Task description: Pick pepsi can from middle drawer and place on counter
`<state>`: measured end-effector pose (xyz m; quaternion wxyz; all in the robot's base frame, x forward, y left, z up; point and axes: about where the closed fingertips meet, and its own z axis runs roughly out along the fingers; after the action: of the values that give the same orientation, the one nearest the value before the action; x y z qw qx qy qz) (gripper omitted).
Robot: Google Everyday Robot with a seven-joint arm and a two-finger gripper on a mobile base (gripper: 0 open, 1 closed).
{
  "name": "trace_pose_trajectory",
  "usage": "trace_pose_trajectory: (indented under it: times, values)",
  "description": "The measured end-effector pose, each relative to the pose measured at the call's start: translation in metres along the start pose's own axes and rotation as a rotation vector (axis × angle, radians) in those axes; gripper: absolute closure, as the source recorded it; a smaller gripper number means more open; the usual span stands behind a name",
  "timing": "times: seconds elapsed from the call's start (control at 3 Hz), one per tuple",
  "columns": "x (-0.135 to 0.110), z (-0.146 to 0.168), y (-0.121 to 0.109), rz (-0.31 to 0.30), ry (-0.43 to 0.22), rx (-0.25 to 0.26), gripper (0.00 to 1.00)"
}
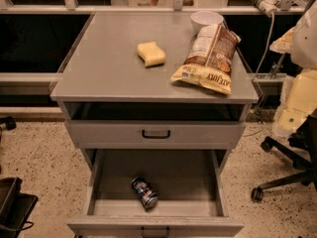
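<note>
The pepsi can [144,193] lay on its side on the floor of the middle drawer [198,182], which was pulled well out towards the near edge of the scene. The can rested a little left of the drawer's centre line, close to the near front wall and well apart from both side walls. Its long axis ran diagonally, with one silvery end pointing near-right. The drawer's small black handle [155,231] showed at the very bottom of the view.

The end effector was in view at the right edge, wide open and holding nothing. The can lay well below it and to its left. Pale cream and white shapes [302,98] stood at the right edge beside the bench [99,68], and these were parts of the end effector.

One tier above the open drawer, another grey drawer [99,133] with its own black handle [156,134] sat beneath a dark gap under the bench top.

On the bench, a yellow sponge [151,53] lay near the middle. A brown-and-yellow snack bag [208,58] lay to its right, reaching the near-right part of the top. A white bowl [206,20] stood just beyond the bag at the far right. An office chair base [282,175] stood on the speckled floor to the right.
</note>
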<state>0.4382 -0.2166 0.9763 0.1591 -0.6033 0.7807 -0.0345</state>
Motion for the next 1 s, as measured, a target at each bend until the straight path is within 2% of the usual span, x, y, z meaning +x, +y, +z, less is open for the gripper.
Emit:
trace_pose_trajectory:
  times: [0.33,0.67,1.0]
  values:
    - [0.0,0.0,0.0,0.0,0.0,0.0,0.0]
    - [0.003,-0.004,0.008,0.043,-0.018,0.049,0.0]
    - [0.006,0.035,0.037,0.214,-0.112,0.021,0.0]
